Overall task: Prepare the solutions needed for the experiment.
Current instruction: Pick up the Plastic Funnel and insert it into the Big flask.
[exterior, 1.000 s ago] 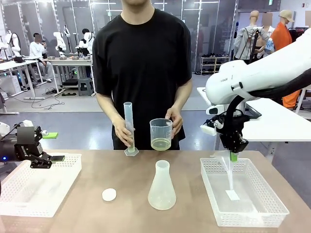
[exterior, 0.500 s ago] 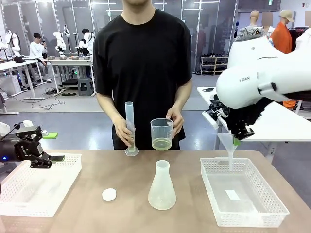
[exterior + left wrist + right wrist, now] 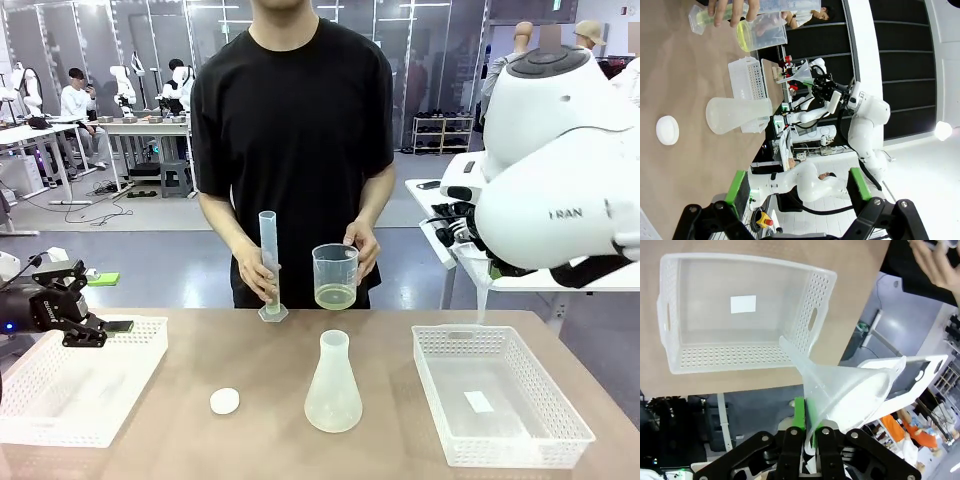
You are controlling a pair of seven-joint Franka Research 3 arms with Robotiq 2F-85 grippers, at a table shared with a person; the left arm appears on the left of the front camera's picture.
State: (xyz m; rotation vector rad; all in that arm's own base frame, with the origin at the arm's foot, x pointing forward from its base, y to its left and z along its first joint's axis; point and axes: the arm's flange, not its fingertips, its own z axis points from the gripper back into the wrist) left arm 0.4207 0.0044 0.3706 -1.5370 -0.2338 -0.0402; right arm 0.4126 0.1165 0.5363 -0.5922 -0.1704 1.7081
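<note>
Between the right end effector's [image 3: 807, 427] closed fingers, the funnel [image 3: 850, 385] is pinched by its thin rim, with the basket [image 3: 740, 352] beneath. The solution [image 3: 333, 296] sits well to its left in the person's beaker [image 3: 334, 262]. The left end effector [image 3: 799, 184] hangs open. A rim grip may swivel; the stem could then miss or tip the light flask [image 3: 332, 385].

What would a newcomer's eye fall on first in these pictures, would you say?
First, the bulky white right arm at the front view's right, its right hand shut on a translucent funnel above the white basket. Then the person at the far side, holding a graduated cylinder and a beaker of pale yellow liquid behind the conical flask mid-table.
</note>
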